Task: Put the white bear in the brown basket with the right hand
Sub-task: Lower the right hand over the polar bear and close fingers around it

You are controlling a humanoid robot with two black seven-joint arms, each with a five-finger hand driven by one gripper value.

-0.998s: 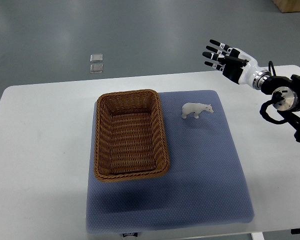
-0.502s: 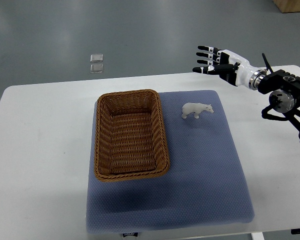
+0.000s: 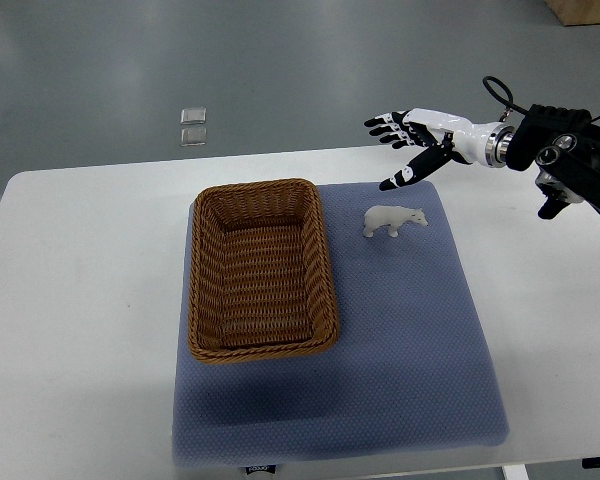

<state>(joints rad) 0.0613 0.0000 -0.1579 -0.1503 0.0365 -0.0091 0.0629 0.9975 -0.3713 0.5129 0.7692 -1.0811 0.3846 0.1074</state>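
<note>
Your right hand [image 3: 412, 140] has come in further from the right edge since the last frame — it has slid left and a little down, and rolled so the fingers [image 3: 388, 122] now point left with the thumb dropping toward the mat [image 3: 420, 330]. Fingers are spread apart and hold nothing. The hand hangs above the table's [image 3: 80, 300] far edge, near the bear [image 3: 392, 219] but not touching it; the thumb tip is the closest part, just above the bear in the picture.

The bear stands upright on the blue mat, head to the right — same spot as before. The basket [image 3: 262, 269] lies just left of it on the mat, a narrow strip of mat between them, unmoved.
</note>
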